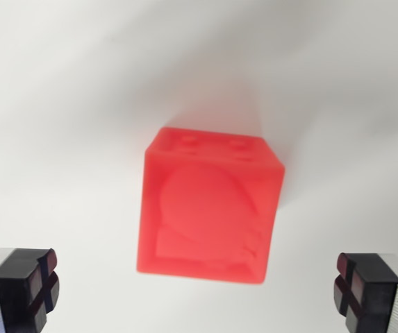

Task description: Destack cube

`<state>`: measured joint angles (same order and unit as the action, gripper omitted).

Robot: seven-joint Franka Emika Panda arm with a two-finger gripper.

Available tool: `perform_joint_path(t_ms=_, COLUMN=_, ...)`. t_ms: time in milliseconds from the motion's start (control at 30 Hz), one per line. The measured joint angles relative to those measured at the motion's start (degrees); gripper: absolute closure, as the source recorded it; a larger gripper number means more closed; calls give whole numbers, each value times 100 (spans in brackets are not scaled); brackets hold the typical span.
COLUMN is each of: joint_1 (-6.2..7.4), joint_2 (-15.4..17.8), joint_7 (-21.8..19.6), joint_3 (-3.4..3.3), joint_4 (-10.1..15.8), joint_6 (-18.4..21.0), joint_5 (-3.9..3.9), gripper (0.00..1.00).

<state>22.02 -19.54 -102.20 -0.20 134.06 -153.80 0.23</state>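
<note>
The red cube [209, 208] sits in the middle of the white table [60, 104], a little blurry. The gripper [199, 291] is wide open, holding nothing, one finger on each side below it. To grab well, I think it should center over the cube first.

obstacle: red cube [209, 208] mid-frame | free: bare white surface [60, 104] all round | jaws spread wide
</note>
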Motion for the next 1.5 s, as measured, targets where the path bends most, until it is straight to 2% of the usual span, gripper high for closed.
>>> perform_joint_path(t_ms=667, joint_1=0, joint_2=1114, joint_7=0, joint_3=-2, joint_4=13, joint_6=1097, joint_5=0, gripper=0)
perform_joint_path(t_ms=1067, joint_1=0, joint_2=1657, joint_7=-4, joint_3=-2, joint_4=-156, joint_6=1809, joint_5=0, gripper=0)
perform_joint_path(t_ms=1500, joint_1=0, joint_2=2073, joint_7=-8, joint_3=-2, joint_4=-416, joint_6=2485, joint_5=-1, gripper=0)
